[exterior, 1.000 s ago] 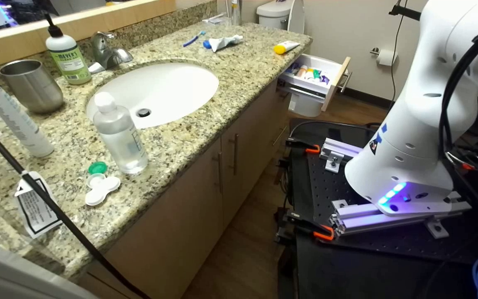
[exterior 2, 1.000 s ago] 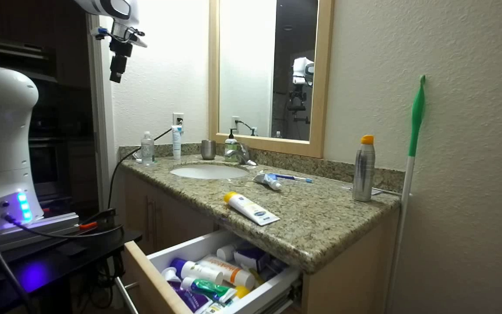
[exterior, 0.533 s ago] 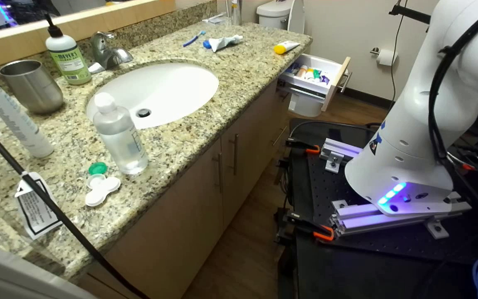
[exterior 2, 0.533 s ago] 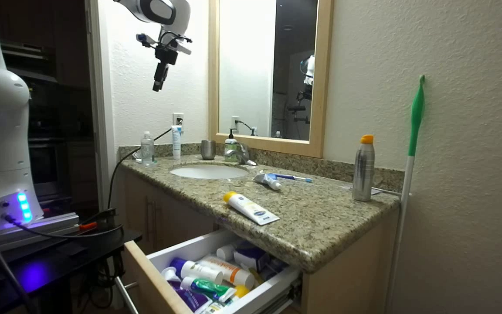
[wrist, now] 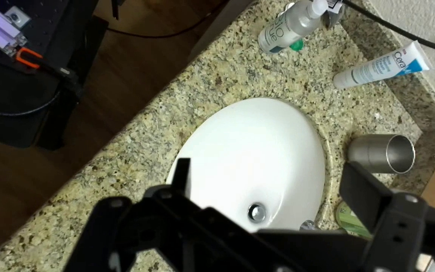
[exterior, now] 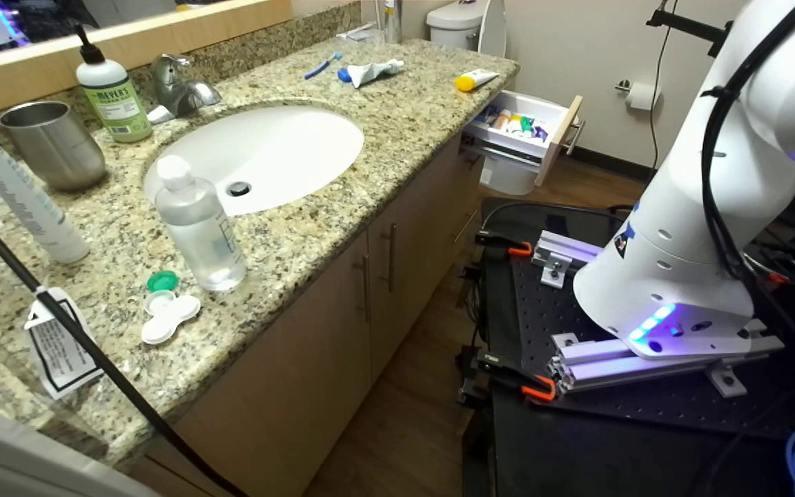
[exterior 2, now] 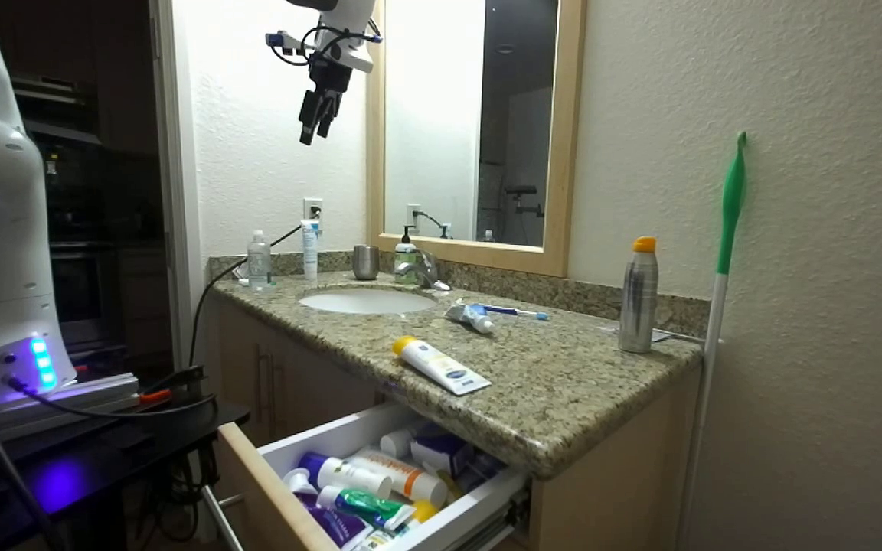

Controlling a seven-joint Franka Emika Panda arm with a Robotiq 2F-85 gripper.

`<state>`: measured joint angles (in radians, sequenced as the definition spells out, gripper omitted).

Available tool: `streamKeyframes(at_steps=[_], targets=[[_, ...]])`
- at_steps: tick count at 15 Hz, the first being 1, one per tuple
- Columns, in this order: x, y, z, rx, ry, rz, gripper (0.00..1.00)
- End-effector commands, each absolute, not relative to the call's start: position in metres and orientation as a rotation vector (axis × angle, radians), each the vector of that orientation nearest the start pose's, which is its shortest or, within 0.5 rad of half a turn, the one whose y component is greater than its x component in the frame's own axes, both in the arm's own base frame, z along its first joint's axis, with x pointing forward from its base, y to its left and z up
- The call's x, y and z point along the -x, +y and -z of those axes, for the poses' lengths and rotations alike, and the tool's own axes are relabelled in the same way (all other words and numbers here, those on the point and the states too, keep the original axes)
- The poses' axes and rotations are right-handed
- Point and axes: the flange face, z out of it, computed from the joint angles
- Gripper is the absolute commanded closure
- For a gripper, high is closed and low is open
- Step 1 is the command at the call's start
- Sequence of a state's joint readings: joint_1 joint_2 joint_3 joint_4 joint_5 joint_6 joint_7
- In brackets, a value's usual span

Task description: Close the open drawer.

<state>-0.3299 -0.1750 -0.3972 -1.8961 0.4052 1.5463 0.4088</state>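
The open drawer [exterior: 560,140] sticks out from under the far end of the counter in an exterior view. It also shows close up in an exterior view [exterior 2: 279,491], pulled well out and full of tubes and bottles. Its metal bar handle [exterior 2: 220,519] is on the light wood front. My gripper [exterior 2: 315,135] is high above the counter, well apart from the drawer, with its fingers pointing down. In the wrist view the gripper [wrist: 268,170] is open and empty over the sink [wrist: 255,132]. The drawer is out of the wrist view.
On the counter [exterior 2: 533,383] are a yellow-capped tube [exterior 2: 441,366], a crumpled tube [exterior 2: 472,315], a spray can [exterior 2: 638,298], a clear bottle [exterior: 201,231], a steel cup [exterior: 59,148] and a soap bottle [exterior: 116,103]. The robot's black table [exterior: 508,290] stands beside the cabinet.
My gripper has moved to the right in an exterior view, and its wrist has turned so that two separate fingers now show. The arm leans further over. The drawer has not moved.
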Motion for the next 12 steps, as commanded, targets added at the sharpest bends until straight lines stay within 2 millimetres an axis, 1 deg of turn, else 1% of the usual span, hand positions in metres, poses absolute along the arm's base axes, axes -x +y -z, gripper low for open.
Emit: streamKeyframes(at_steps=[1, 2, 3, 4, 5, 6, 7, 10, 12], targets=[[-0.390, -0.301, -0.566, 2.223, 1.432, -0.158, 0.00], [-0.396, -0.304, -0.565, 2.212, 1.453, -0.140, 0.00], [-0.400, -0.322, -0.561, 2.195, 1.513, -0.140, 0.00], [-0.412, -0.312, -0.542, 2.163, 1.566, -0.143, 0.00], [-0.406, -0.333, -0.539, 2.130, 1.630, -0.126, 0.00], [-0.399, -0.349, -0.536, 2.095, 1.699, -0.107, 0.00], [-0.389, -0.366, -0.530, 2.071, 1.751, -0.104, 0.00], [-0.347, -0.410, -0.517, 2.018, 1.874, -0.151, 0.00], [-0.310, -0.434, -0.514, 1.985, 1.943, -0.176, 0.00]])
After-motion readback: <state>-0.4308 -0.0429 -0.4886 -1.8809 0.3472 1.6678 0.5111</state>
